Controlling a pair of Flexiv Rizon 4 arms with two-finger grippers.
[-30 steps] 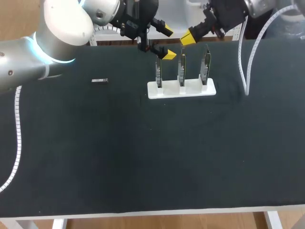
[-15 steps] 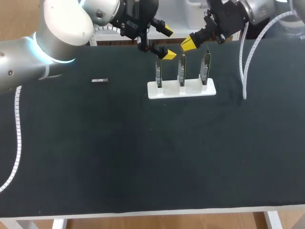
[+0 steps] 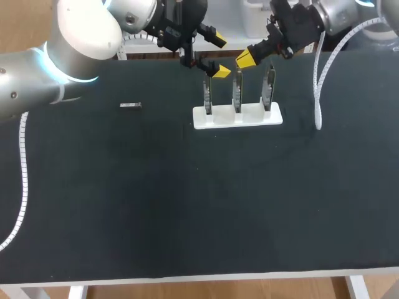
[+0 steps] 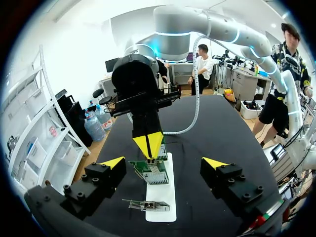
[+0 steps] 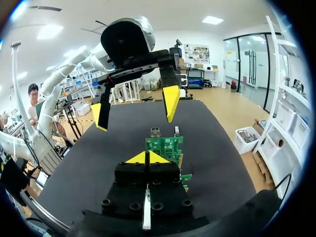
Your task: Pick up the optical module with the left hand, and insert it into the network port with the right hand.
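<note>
Right gripper (image 3: 247, 59) shifted closer to middle board (image 3: 237, 93), fingers closed; left gripper (image 3: 219, 56) unmoved, fingers open; optical module (image 3: 130, 106) on tabletop (image 3: 187, 199).

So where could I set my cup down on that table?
The near half of the table, in front of the white holder and optical module, is bare. Crowded: the far middle, where left gripper and right gripper hang over the boards.

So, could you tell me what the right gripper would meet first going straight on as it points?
Probably the top edge of the middle green board in the white holder, just ahead of the right gripper; depth unclear.
</note>
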